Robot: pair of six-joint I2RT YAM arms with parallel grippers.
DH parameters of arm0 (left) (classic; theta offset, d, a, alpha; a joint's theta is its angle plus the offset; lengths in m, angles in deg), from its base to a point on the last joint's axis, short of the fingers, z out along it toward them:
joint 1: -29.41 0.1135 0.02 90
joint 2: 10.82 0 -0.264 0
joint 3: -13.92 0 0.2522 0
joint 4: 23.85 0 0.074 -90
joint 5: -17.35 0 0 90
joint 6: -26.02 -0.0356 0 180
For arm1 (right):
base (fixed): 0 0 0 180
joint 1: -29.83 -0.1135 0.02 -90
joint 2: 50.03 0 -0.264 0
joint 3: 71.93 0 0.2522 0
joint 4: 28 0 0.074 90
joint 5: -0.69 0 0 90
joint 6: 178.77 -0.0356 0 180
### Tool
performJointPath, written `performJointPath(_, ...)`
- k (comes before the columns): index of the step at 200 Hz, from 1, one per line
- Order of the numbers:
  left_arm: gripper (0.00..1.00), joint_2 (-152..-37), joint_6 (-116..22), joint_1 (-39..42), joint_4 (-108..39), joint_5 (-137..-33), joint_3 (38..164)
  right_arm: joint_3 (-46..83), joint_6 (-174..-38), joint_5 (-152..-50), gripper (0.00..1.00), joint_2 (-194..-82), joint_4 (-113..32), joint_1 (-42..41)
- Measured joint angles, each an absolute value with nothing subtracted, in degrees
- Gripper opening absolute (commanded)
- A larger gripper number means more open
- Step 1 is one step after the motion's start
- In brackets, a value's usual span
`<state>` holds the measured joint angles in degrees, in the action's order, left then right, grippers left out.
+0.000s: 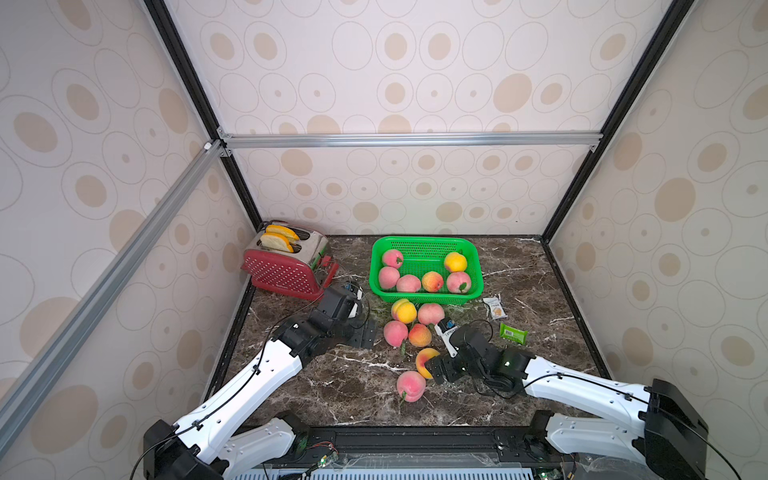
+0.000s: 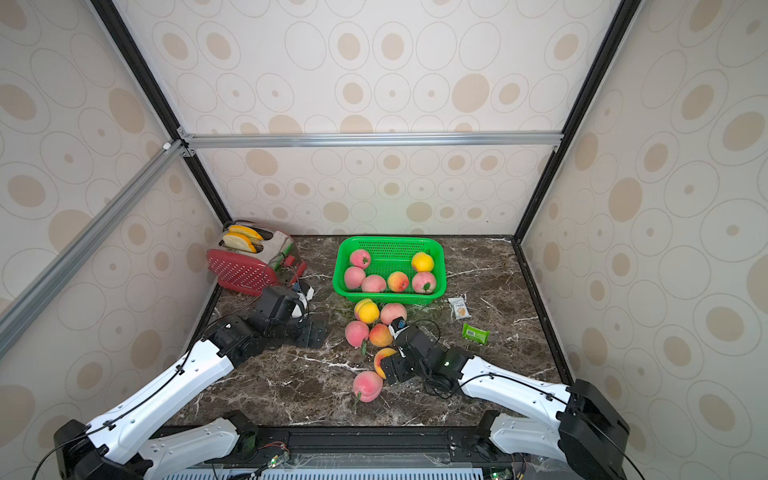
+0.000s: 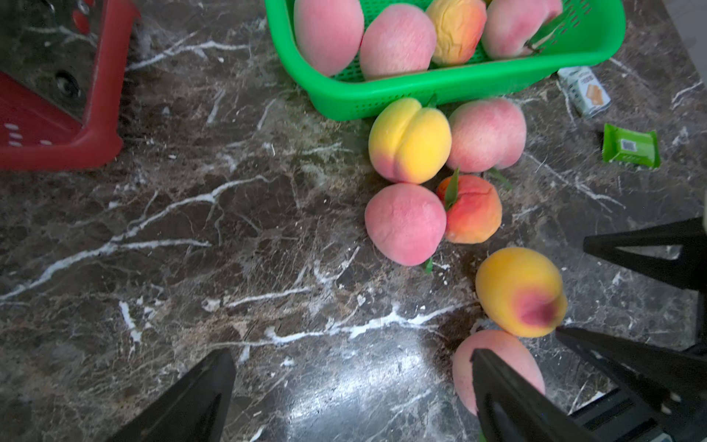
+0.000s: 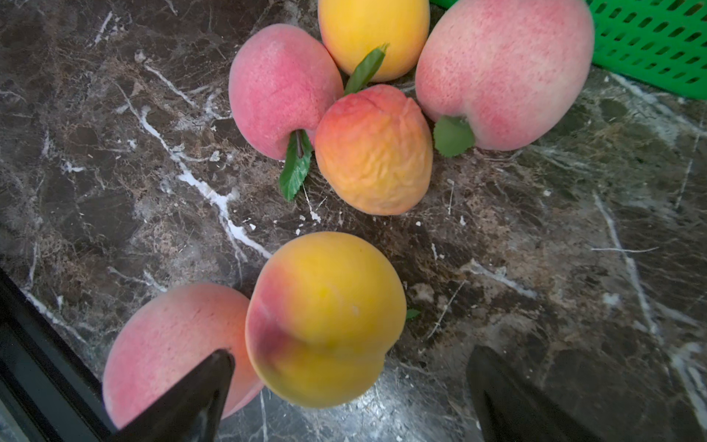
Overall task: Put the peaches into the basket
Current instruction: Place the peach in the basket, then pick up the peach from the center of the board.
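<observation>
My right end effector [image 4: 354, 367] was spread wide and pinched nothing. It sat low over the counter [image 4: 535, 268], with the blushed yellow peach [image 4: 325, 317] in the mouth of its jaws, nearer one finger than the other. Whether that finger touched the fruit I could not tell. I judged the wide spread was there to clear the peach's full girth before any squeeze.

Taking the far wall as twelve o'clock in both top views, a pink peach [image 4: 172, 344] leaned against the yellow one at its seven o'clock. The four o'clock side was free, which I took to be why the end effector reached in from there.

My left end effector [image 3: 350, 359] was also spread and empty, over bare counter at about ten o'clock from the loose fruit. I read that as a parked pose, out of the working arm's way.

At twelve o'clock from the yellow peach, a cluster of four peaches [image 1: 419, 334] lay touching one another, just beside the near wall of the basket [image 1: 424, 241]. The basket stood at the counter's twelve o'clock with six peaches [image 1: 408, 284] inside, gathered along its near wall and sides. With six in and six out, I put the job at about half done.

The toaster [image 1: 286, 270] with its bread slices [image 1: 276, 241] stood at ten o'clock. A white snack packet [image 1: 494, 307] and a green snack packet [image 1: 513, 333] lay around two o'clock from the right end effector. None of these belonged to the task.
</observation>
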<state>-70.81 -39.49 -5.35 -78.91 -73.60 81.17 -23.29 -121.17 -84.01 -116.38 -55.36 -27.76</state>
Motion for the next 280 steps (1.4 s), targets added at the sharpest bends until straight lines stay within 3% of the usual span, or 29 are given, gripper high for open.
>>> performJointPath(187, 0.99, -69.0, -38.0, -5.4, -77.2, -76.5, 75.1, -19.5, -122.2, -85.0, 1.0, -128.6, -51.4, -27.8)
performJointPath(280, 0.99, -69.2, -37.8, -5.4, -77.0, -76.7, 74.7, -19.5, -122.5, -86.0, 0.88, -129.7, -50.4, -27.8)
